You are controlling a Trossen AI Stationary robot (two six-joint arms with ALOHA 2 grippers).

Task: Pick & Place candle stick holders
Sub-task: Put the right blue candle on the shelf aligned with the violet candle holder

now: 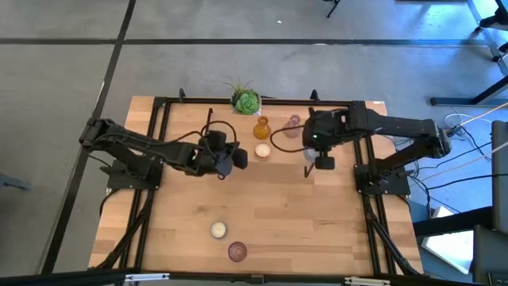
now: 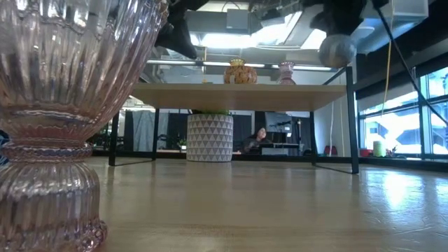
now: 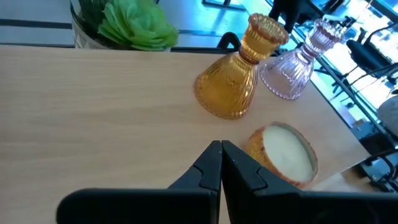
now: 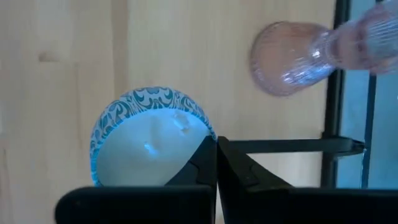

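Note:
An amber glass holder (image 1: 261, 127) and a pinkish glass holder (image 1: 294, 123) stand on their bases near the table's far edge. A round cream-white holder (image 1: 262, 150) sits just in front of them. Another cream-white holder (image 1: 218, 230) and a second pinkish one (image 1: 237, 252) sit near the front edge. My left gripper (image 3: 221, 162) is shut and empty, just left of the cream-white holder (image 3: 283, 152). My right gripper (image 4: 216, 155) is shut on a third round holder (image 4: 149, 137) with a patterned wall. My right gripper has the round holder by its rim (image 4: 202, 127), on the side toward the pinkish holder. The fingers come from above, pointing down. The fingertips cover the place of contact. In the low view the holder (image 2: 337, 49) hangs clear of the table.
A green spiky plant in a pot (image 1: 246, 101) stands at the far edge, behind the amber holder. The black frame rails (image 1: 159, 135) run along both sides of the table. The middle of the wooden top (image 1: 270, 206) is bare.

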